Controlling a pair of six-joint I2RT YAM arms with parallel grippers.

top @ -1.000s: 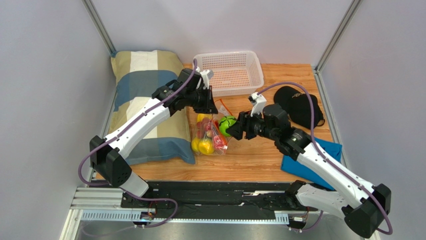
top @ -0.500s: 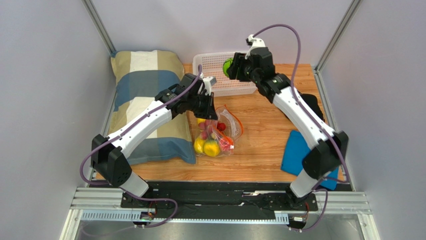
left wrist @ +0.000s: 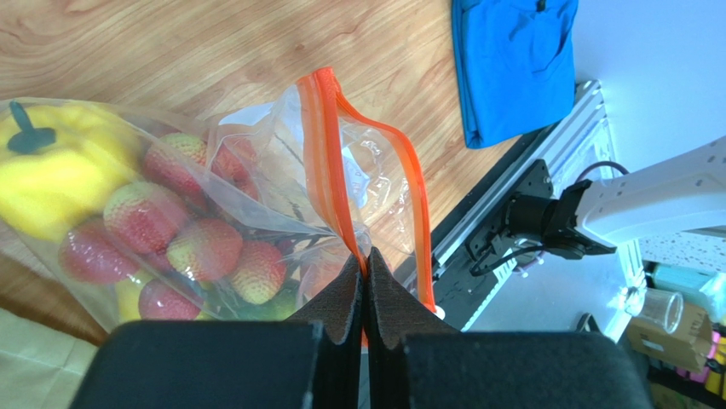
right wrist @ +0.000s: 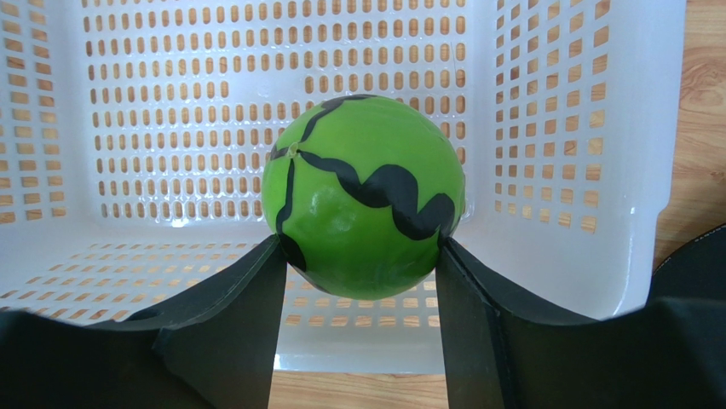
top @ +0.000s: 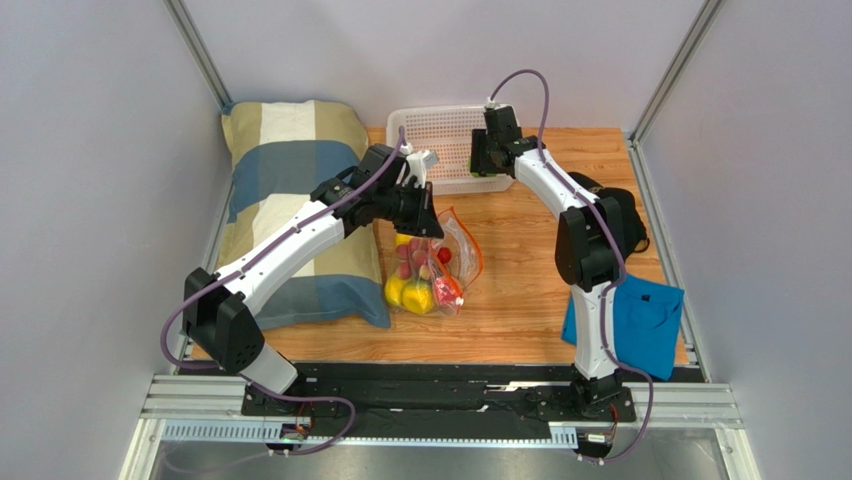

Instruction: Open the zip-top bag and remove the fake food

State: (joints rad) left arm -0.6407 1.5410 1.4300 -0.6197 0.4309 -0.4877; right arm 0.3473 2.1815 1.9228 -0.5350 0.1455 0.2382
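Green fake food [right wrist: 366, 196], wavy black stripes

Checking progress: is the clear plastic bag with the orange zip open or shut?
Open. On the clear plastic bag, the orange strips gape apart; the left gripper pinches one end.

Pinched zip-top bag [left wrist: 328, 145] in closed left gripper [left wrist: 366, 281], arm bent forward. Clamped green ball [right wrist: 366, 187] in half-spread right gripper [right wrist: 360, 247], arm stretched far forward.

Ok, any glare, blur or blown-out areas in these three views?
Top view: even light, soft shadows, no visible blur. Left wrist view: the zip-top bag is sharp, small glints on its plastic; the wall at upper right washes out. Right wrist view: the green ball is sharp with a mild sheen.
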